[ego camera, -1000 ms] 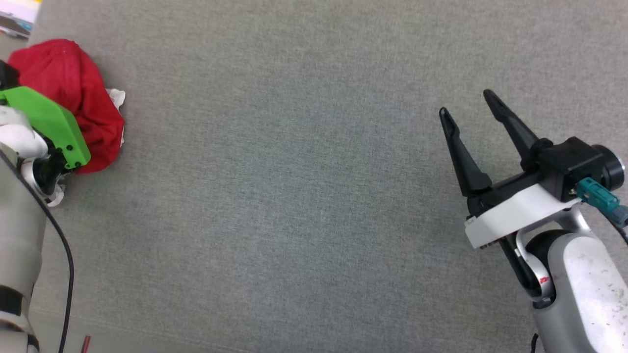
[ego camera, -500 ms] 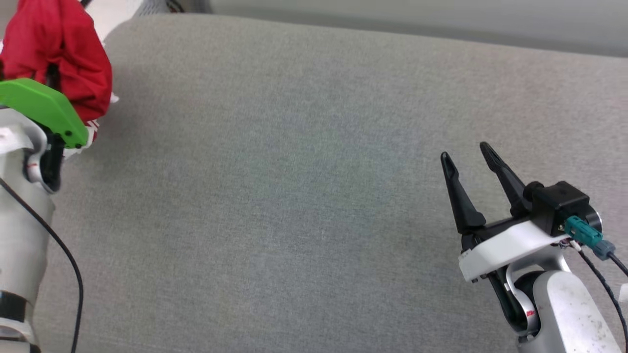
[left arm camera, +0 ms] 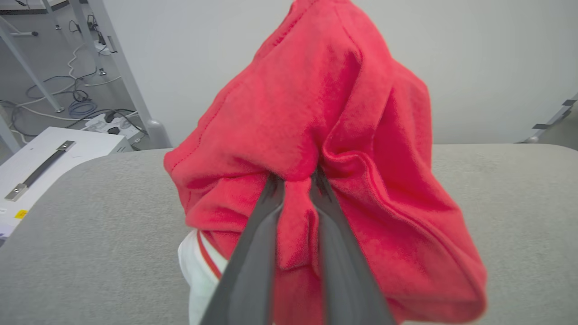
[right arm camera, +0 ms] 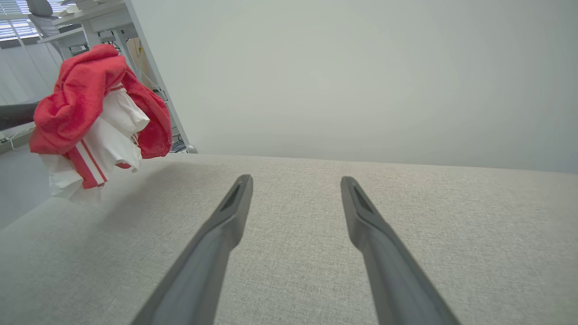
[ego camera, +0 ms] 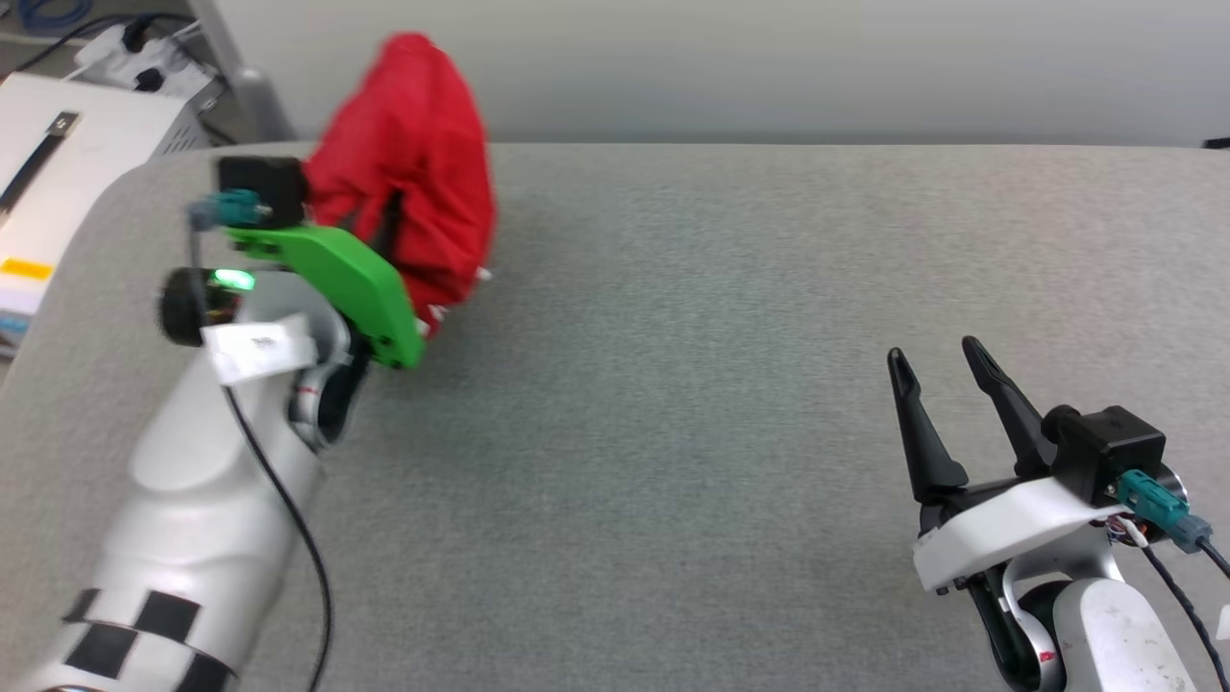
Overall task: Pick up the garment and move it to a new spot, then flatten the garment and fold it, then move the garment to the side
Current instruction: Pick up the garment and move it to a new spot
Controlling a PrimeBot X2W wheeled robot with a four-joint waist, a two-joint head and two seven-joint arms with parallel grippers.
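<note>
A grey woven cloth covers the table [ego camera: 673, 432], which ends at a plain pale wall [ego camera: 769, 67]. Past the table's rounded far left corner stands a white box with a dark handle strap [ego camera: 67, 154], and cables [left arm camera: 76, 95] lie loose on the floor beside a metal leg.

My left gripper [left arm camera: 295, 176] is pinching the garment [ego camera: 413, 183]. In my left wrist view the two dark fingers [left arm camera: 253, 253] run close together into a bunched fold of the red T-shirt [left arm camera: 325, 135], with a tuck of red cloth caught between them. The shirt hangs crumpled in a lump off the fingertips, raised over the far left part of the table near its back edge, just ahead of the green mount [ego camera: 346, 279] on my left wrist. From my right wrist view the lump [right arm camera: 86, 99] shows its underside: white sleeve cloth with red stripes [right arm camera: 104, 149] spills out below the red. Whether that lowest white fold brushes the table I cannot tell.

My right gripper [ego camera: 934, 349] is well apart from the shirt, raised over the near right of the table, its fingers [right arm camera: 226, 225] spread wide with nothing between them
</note>
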